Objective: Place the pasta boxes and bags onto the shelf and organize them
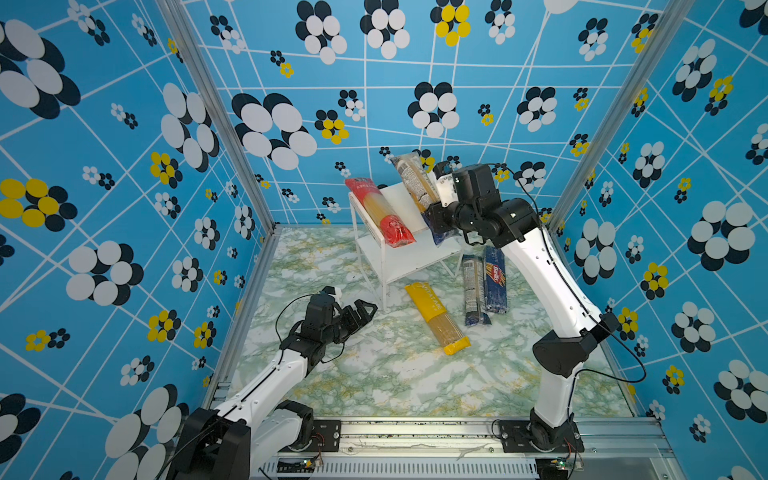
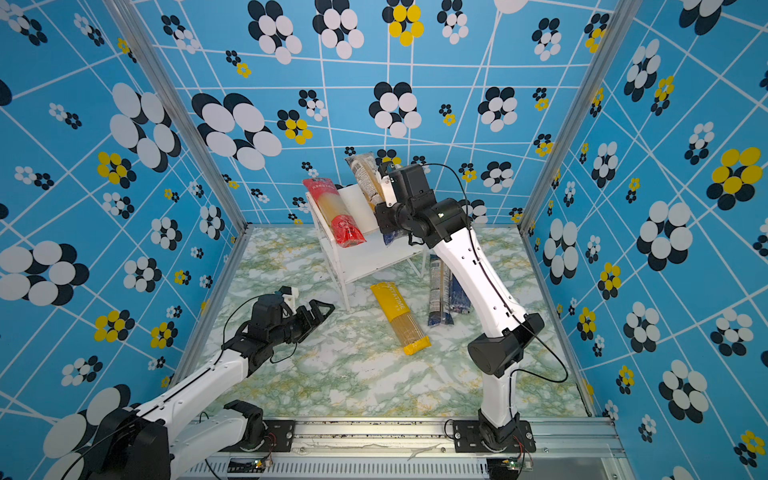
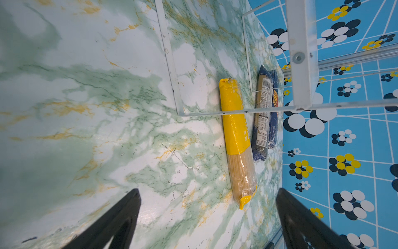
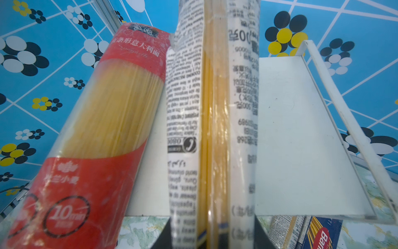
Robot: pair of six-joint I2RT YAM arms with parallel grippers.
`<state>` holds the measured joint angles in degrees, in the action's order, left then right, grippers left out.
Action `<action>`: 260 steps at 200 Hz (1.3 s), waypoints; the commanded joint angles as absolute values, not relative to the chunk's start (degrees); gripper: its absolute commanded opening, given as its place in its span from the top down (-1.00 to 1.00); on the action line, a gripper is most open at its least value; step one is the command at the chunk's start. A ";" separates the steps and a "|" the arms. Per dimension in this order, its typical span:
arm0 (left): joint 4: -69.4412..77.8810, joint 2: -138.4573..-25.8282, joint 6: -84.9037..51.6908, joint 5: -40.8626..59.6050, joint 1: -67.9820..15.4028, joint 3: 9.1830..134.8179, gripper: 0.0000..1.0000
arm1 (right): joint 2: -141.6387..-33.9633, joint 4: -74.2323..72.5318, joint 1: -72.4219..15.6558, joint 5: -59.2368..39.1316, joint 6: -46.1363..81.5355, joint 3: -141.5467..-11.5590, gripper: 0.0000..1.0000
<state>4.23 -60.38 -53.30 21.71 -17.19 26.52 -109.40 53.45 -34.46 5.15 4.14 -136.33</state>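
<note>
Green-white marble table (image 1: 374,374), blue flower walls (image 1: 124,166) all round; small shelf (image 1: 409,259) at the back; red-ended spaghetti pack (image 1: 380,212) lies slanted on its top board; R gripper (image 4: 212,217) squeezes a see-through spaghetti pack (image 1: 415,180), tilted over that board beside the red one; L gripper (image 3: 207,190) hangs wide apart over the table; yellow pack (image 1: 436,318), 2nd see-through pack (image 1: 473,289) & Barilla box (image 1: 495,282) lie on the table by the shelf.

1. We count five spaghetti packs.
2. Of these: one red-ended pack (image 1: 380,212), one yellow pack (image 1: 435,318), one navy Barilla box (image 1: 495,282).
3. Two are see-through with navy ends: the upper see-through pack (image 1: 413,178) and the lower see-through pack (image 1: 473,286).
4. One shelf (image 1: 405,199), with two white boards (image 1: 409,259).
5. Two hands: left hand (image 1: 368,311), right hand (image 4: 212,224).
</note>
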 commanded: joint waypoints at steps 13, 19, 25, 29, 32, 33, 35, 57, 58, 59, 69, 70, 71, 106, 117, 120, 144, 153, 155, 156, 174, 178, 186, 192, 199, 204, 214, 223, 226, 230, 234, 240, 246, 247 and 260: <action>3.28 -59.51 -52.04 22.67 -16.54 25.46 -0.98 | -108.37 42.20 -34.20 3.70 5.89 -140.09 1.00; 3.25 -59.59 -52.03 22.63 -16.45 25.46 -0.98 | -108.53 41.97 -34.14 3.55 6.04 -140.06 1.00; 3.35 -59.59 -52.16 22.66 -16.44 25.41 -0.98 | -108.62 41.79 -34.14 3.56 6.13 -140.01 1.00; 3.35 -59.59 -52.12 22.68 -16.45 25.27 -0.98 | -108.63 41.66 -34.12 3.52 6.26 -140.03 1.00; 3.46 -59.55 -52.12 22.74 -16.37 25.31 -0.98 | -108.72 41.52 -34.18 3.45 6.24 -140.07 1.00; 3.49 -59.57 -52.12 22.75 -16.36 25.27 -0.98 | -108.72 41.50 -34.19 3.44 6.24 -140.08 1.00; 3.51 -59.58 -52.12 22.74 -16.35 25.23 -0.98 | -108.72 41.47 -34.19 3.36 6.26 -140.03 1.00; 3.70 -59.68 -52.12 22.94 -16.23 25.12 -0.98 | -109.15 40.82 -34.23 3.08 6.48 -140.16 1.00; 3.74 -59.68 -52.12 22.94 -16.20 25.09 -0.98 | -109.15 40.80 -34.17 3.08 6.49 -140.13 1.00; 3.71 -59.68 -52.12 22.94 -16.23 25.11 -0.98 | -109.16 40.75 -34.17 3.08 6.54 -140.15 1.00; 3.76 -59.68 -52.12 23.02 -16.09 25.06 -0.98 | -109.36 40.47 -34.16 2.97 6.78 -140.16 1.00; 3.81 -59.68 -52.08 23.02 -16.09 25.06 -0.98 | -109.35 40.45 -34.17 2.98 6.82 -140.17 1.00; 3.84 -59.68 -52.10 23.03 -16.08 25.05 -0.98 | -109.34 40.40 -34.18 2.98 6.84 -140.14 1.00; 4.22 -59.73 -52.16 23.29 -15.87 24.68 -0.98 | -110.10 39.84 -34.18 2.46 7.39 -140.32 1.00; 4.22 -59.70 -52.12 23.33 -15.75 24.56 -0.98 | -110.38 39.77 -34.19 2.46 7.57 -140.32 1.00; 4.22 -59.68 -52.12 23.45 -15.66 24.65 -0.98 | -110.45 39.73 -34.19 2.45 7.56 -140.36 1.00; 4.24 -59.60 -52.03 23.64 -15.39 24.51 -0.98 | -111.04 39.62 -34.19 2.54 7.65 -140.28 1.00; 4.29 -59.59 -52.08 23.71 -15.37 24.40 -0.98 | -111.30 39.62 -34.19 2.54 7.67 -140.36 1.00; 4.30 -59.59 -52.04 23.68 -15.31 24.43 -0.98 | -111.28 39.63 -34.23 2.48 7.65 -140.36 1.00; 4.30 -59.59 -52.04 23.71 -15.30 24.34 -0.98 | -111.32 39.64 -34.26 2.56 7.65 -140.36 1.00; 4.31 -59.59 -52.03 23.73 -15.13 24.26 -0.98 | -111.75 39.67 -34.18 2.64 7.69 -140.33 1.00; 4.39 -59.57 -52.04 23.77 -15.08 24.14 -0.98 | -111.79 39.64 -34.19 2.64 7.72 -140.36 1.00; 4.42 -59.68 -52.03 23.86 -15.01 24.13 -0.98 | -111.95 39.79 -34.21 2.68 7.56 -140.33 1.00; 4.46 -59.68 -52.02 23.86 -14.97 24.13 -0.98 | -112.05 39.83 -34.17 2.67 7.48 -140.32 1.00; 4.48 -59.75 -51.97 23.97 -14.94 24.16 -0.98 | -112.19 39.80 -34.19 2.81 7.39 -140.34 1.00; 4.55 -59.77 -51.96 23.97 -14.88 24.14 -0.98 | -112.29 39.77 -34.15 2.80 7.36 -140.36 1.00; 4.57 -59.83 -51.94 24.03 -14.85 24.14 -0.98 | -112.41 39.66 -34.18 2.71 7.13 -140.36 1.00; 4.65 -59.85 -51.95 24.06 -14.68 24.15 -0.98 | -112.54 39.52 -34.14 2.68 6.95 -140.30 1.00; 4.66 -59.93 -51.94 24.15 -14.62 24.12 -0.98 | -112.58 39.55 -34.14 2.65 6.90 -140.30 1.00; 4.66 -59.94 -51.94 24.23 -14.64 24.22 -0.99 | -112.65 39.55 -34.18 2.72 6.91 -140.32 0.99; 4.66 -59.94 -51.94 24.26 -14.60 24.23 -0.98 | -112.67 39.50 -34.19 2.66 6.86 -140.29 0.98; 4.66 -60.03 -51.89 24.25 -14.57 24.25 -0.98 | -112.75 39.63 -34.18 2.72 6.78 -140.28 0.96; 4.66 -60.03 -51.86 24.31 -14.50 24.31 -0.98 | -112.84 39.72 -34.19 2.62 6.79 -140.30 0.93; 4.66 -60.03 -51.86 24.33 -14.46 24.33 -0.98 | -112.85 39.68 -34.15 2.63 6.78 -140.33 0.92; 4.66 -60.19 -51.86 24.34 -14.33 24.43 -0.98 | -113.02 39.85 -34.18 2.64 6.70 -140.36 0.87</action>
